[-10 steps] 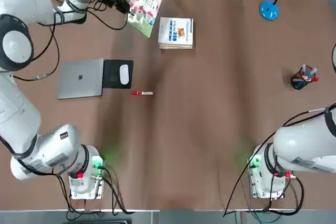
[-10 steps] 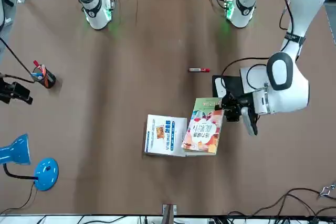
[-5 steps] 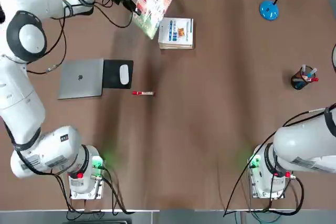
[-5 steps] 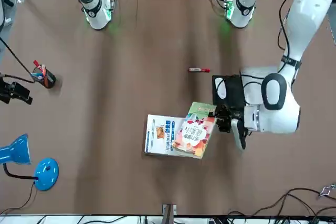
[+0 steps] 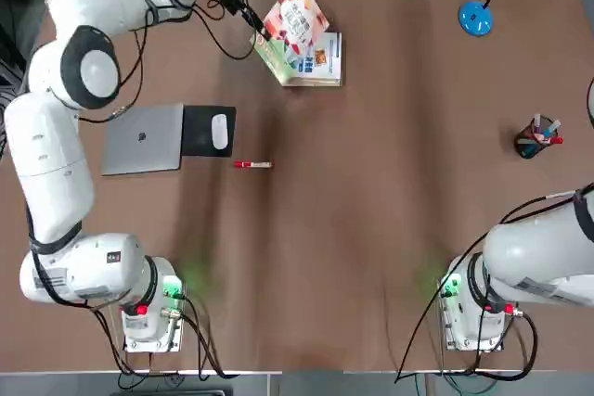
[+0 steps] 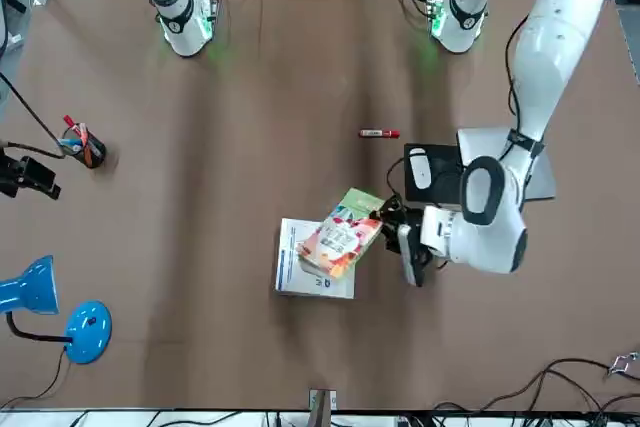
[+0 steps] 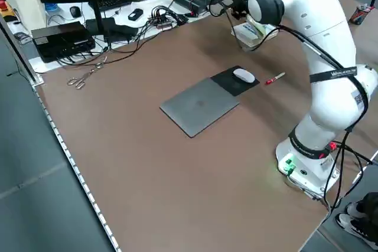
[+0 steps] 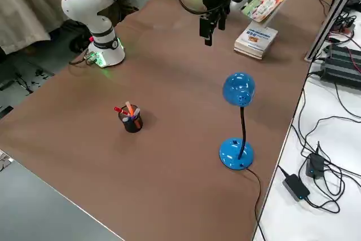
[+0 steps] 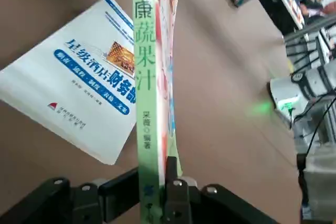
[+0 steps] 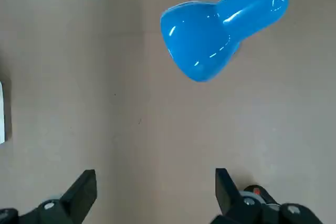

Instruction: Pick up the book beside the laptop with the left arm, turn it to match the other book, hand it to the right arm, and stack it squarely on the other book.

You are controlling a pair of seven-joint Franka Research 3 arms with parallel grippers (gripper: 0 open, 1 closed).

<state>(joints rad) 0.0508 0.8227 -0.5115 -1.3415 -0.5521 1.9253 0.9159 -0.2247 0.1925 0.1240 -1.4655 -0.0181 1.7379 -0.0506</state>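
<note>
The book [image 6: 340, 235] has a pale green border and spine, with dark lettering on the spine and a pink, orange and red illustration on its cover. The other book [image 9: 79, 82] is white, with blue text, a blue oval band and a small orange-brown picture. The laptop [image 5: 143, 140] is silver-grey with a dark logo. The mouse [image 5: 219, 132] is white, the pad [image 5: 197, 147] black. The marker [image 5: 252, 165] is red and white. The lamp [image 8: 239, 90] is glossy blue, the table [image 8: 141, 179] plain brown.

A blue lamp [image 8: 237, 153], a pen holder [image 8: 131, 121] and apparently a red marker [image 6: 379, 133] stand or lie on the bench [image 6: 200, 247].
</note>
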